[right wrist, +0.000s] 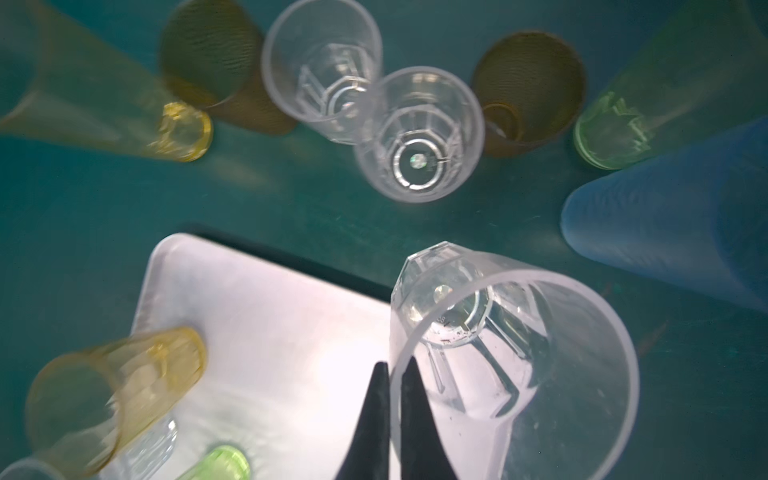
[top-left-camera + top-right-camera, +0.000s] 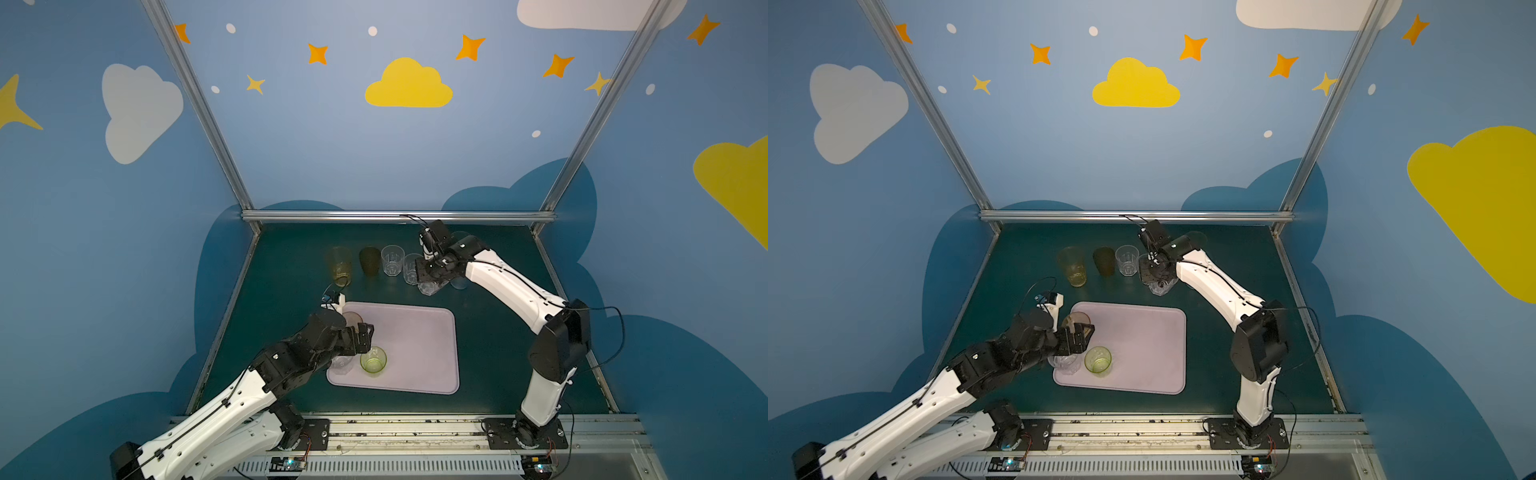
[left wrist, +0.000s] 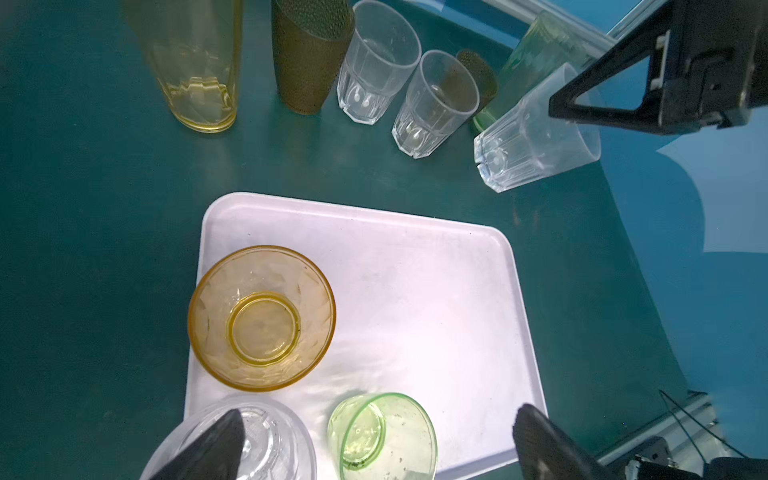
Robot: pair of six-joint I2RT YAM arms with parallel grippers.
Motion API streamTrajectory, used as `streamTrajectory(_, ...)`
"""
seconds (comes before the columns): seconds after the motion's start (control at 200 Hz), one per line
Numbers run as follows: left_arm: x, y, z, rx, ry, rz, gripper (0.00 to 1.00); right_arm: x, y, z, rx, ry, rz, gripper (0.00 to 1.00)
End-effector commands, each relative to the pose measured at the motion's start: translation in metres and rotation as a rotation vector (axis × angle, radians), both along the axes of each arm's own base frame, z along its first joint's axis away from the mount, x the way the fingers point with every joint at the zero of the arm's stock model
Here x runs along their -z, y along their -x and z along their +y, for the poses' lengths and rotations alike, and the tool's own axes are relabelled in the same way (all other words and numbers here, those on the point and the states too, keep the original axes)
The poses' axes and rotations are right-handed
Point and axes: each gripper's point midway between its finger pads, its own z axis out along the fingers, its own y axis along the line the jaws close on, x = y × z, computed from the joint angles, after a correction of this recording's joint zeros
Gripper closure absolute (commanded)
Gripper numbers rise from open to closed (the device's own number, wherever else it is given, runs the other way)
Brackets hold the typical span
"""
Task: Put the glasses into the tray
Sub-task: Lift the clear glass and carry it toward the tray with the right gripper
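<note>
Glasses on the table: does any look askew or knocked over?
Yes. One clear faceted glass beyond the tray's far right corner leans sharply, because the right gripper pinches its rim between its fingers. The rest stand upright.

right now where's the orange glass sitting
In both top views the orange glass stands upright in the tray's far left corner, behind the short green glass and a clear glass.

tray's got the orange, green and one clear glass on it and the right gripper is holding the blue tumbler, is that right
Not quite: the right gripper is shut on the rim of a clear faceted glass, not the blue tumbler, which stands on the table, as the right wrist view shows. What you say of the tray is right.
</note>
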Motion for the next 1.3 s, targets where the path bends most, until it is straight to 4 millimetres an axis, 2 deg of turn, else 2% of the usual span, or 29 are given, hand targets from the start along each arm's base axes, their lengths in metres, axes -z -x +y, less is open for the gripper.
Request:
streamTrajectory(0.0, 0.003, 0.006, 0.011, -0.023, -0.003, 0.001, 0.0, -0.022, 0.019, 0.006, -0.001, -0.027, -0.034, 1.0)
streamTrajectory(0.2, 0.0, 0.01, 0.018, -0.039, 0.008, -0.006, 0.0, -0.024, 0.052, 0.021, -0.039, -0.041, -0.023, 1.0)
streamTrajectory(0.411, 0.0, 0.018, 0.022, -0.038, 0.033, -0.005, 0.0, -0.016, 0.075, 0.036, -0.067, -0.035, -0.001, 1.0)
streamTrajectory(0.856, 0.004, 0.028, 0.035, -0.064, 0.055, -0.013, 0.0, 0.005, 0.103, 0.064, -0.109, -0.008, 0.037, 1.0)
streamTrajectory(1.096, 0.005, 0.028, 0.033, -0.062, 0.081, -0.012, 0.0, 0.02, 0.114, 0.075, -0.131, 0.02, 0.059, 1.0)
streamTrajectory(1.292, 0.005, 0.028, 0.031, -0.06, 0.083, -0.009, 0.0, 0.029, 0.122, 0.092, -0.158, 0.007, 0.082, 1.0)
